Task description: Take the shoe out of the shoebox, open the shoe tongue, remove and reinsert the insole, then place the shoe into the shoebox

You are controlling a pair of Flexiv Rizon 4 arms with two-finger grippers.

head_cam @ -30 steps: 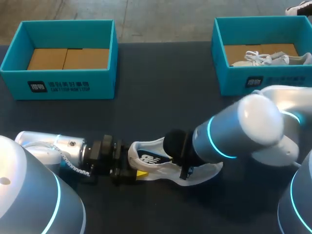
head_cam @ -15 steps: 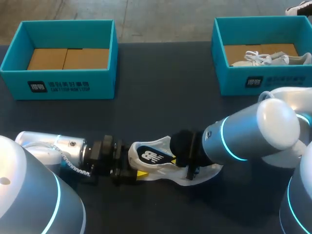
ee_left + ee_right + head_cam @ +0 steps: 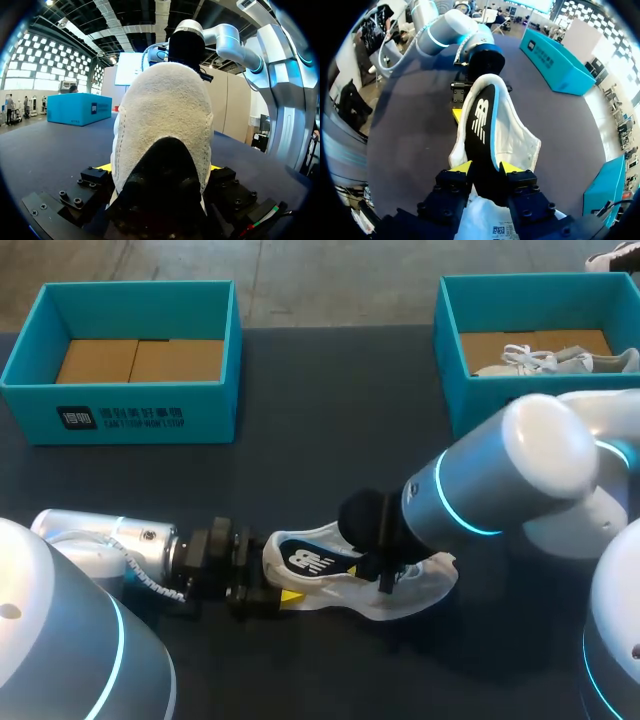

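My left jaws squeeze the heel of the shoe [image 3: 165, 120], which lies on the table [image 3: 300, 460] between both my jaws, and my right jaws are part open over the thin insole [image 3: 481, 125], which looks light and bendy.

Head cam: high, behind robot, looking down on dark surface [image 3: 330, 390]. L wrist cam: low, tight on shoe [image 3: 165, 115] heel, facing R arm [image 3: 220, 40]. R wrist cam: close above, looking along insole [image 3: 480, 130] to L arm [image 3: 445, 27]. All three share shoe.
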